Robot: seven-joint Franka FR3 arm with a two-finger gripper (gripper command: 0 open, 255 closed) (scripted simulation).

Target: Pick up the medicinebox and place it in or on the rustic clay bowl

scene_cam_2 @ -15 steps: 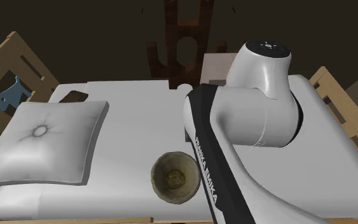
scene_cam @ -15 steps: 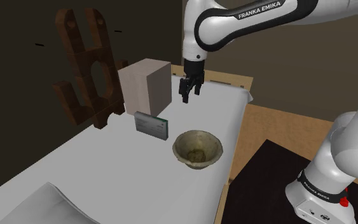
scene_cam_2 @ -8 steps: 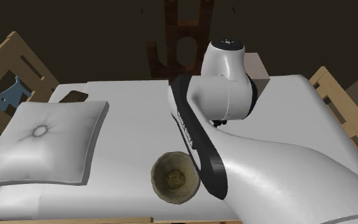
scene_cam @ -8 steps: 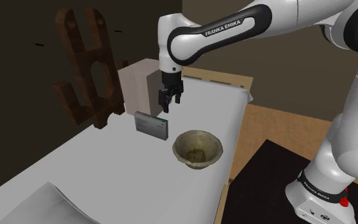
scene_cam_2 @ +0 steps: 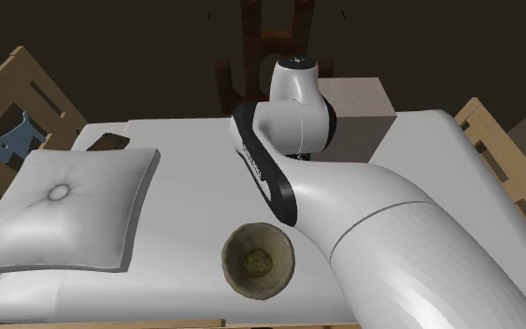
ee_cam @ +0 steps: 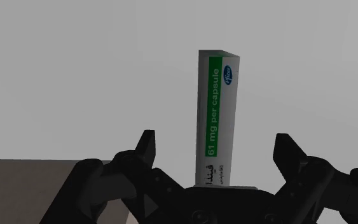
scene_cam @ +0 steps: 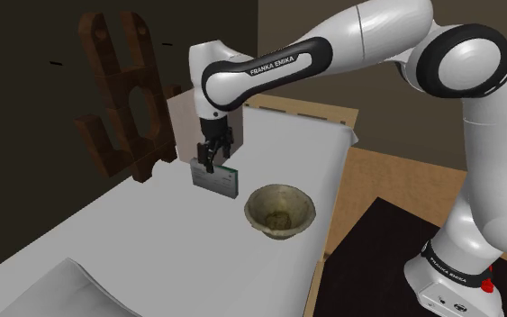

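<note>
White-green medicinebox [ee_cam: 217, 114] stands inside wide-open gripper [ee_cam: 216, 140], gaps both sides.

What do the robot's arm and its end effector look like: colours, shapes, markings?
The arm has rounded white shells with dark joints. A black band near the wrist bears white lettering, FRANKA EMIKA. The end effector is all black, with two fingers. A small red button sits at the base.

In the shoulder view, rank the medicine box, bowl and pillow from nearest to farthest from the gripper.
1. Medicine box, just below the gripper.
2. Bowl, to the lower right.
3. Pillow, far lower left.
</note>
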